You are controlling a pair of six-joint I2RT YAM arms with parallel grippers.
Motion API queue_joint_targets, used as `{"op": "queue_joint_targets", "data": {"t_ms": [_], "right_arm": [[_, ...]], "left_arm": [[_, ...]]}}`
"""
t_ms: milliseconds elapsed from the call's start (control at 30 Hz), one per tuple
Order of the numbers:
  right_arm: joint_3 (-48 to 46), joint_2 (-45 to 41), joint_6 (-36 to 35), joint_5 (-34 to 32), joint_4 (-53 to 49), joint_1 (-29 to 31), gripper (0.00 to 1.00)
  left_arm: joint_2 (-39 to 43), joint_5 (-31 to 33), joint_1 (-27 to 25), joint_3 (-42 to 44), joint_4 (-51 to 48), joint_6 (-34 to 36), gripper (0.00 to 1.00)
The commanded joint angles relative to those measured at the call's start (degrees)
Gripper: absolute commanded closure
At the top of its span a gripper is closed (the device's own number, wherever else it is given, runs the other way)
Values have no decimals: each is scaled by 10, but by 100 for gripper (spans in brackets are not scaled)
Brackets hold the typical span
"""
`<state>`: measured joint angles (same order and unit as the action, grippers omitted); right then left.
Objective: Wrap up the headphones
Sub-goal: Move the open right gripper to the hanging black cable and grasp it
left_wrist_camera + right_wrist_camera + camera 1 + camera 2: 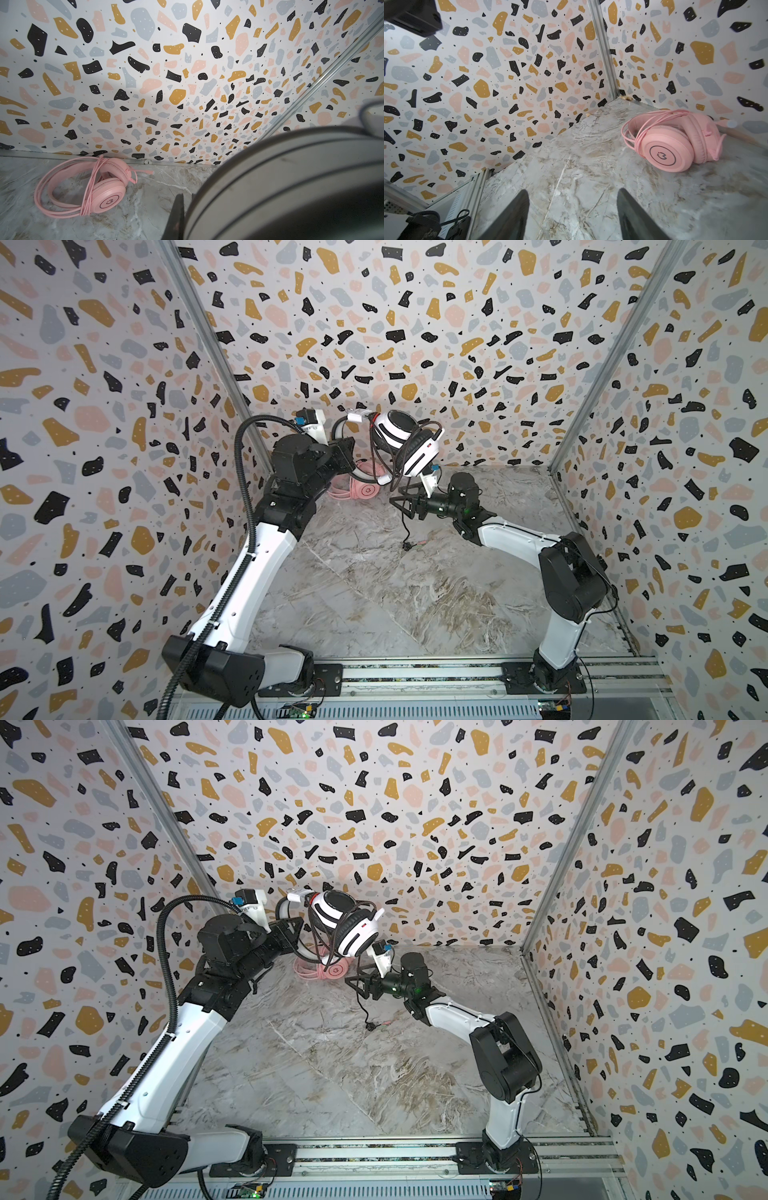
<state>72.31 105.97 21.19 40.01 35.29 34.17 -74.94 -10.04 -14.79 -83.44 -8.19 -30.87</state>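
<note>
Left gripper [350, 458] clamped on white headset [409, 439] at the headband [337, 428], aloft. Right gripper [401, 506] jaws apart, empty, just below the headset. Black cord [404, 531] likely light, limp: pinch near the plug [406, 546].

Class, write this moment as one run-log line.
left gripper: shut on white headphones | right gripper: open | pink headphones: cord-wrapped, on table

I got bright, even light, walls [83, 448] bowing at the edges, and the white headset [291, 187] blurred across my left wrist view.
</note>
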Motion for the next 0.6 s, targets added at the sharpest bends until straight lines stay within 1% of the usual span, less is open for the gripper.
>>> {"op": "queue_joint_targets", "data": {"t_ms": [0, 33, 67, 133, 167, 200, 300, 367, 400, 467, 567], "right_arm": [[12, 7, 18, 24, 17, 9, 35], [7, 6, 21, 31, 22, 12, 39], [3, 4, 19, 30, 21, 15, 45], [-8, -4, 7, 18, 9, 19, 63], [-14, -9, 4, 13, 5, 18, 70], [-21, -16, -1, 9, 1, 16, 75], [-47, -39, -10, 4, -8, 7, 86], [-64, -57, -15, 5, -12, -2, 86], [-74, -65, -17, 4, -16, -9, 84], [-96, -84, -16, 3, -17, -25, 73], [-131, -121, -11, 0, -11, -53, 63]], "left_arm": [[13, -6, 3, -10, 63, -17, 100], [13, -5, 3, -10, 61, -15, 100], [13, -3, 3, -11, 58, -13, 100], [13, 0, 3, -10, 55, -10, 100], [12, 1, 3, -10, 55, -10, 100], [12, 1, 3, -11, 57, -10, 100], [12, 1, 4, -13, 56, -10, 100], [12, 3, 4, -12, 55, -9, 100], [12, 3, 5, -12, 55, -9, 100], [14, 2, 5, -10, 55, -9, 100], [14, 3, 5, -8, 56, -9, 100]]}}
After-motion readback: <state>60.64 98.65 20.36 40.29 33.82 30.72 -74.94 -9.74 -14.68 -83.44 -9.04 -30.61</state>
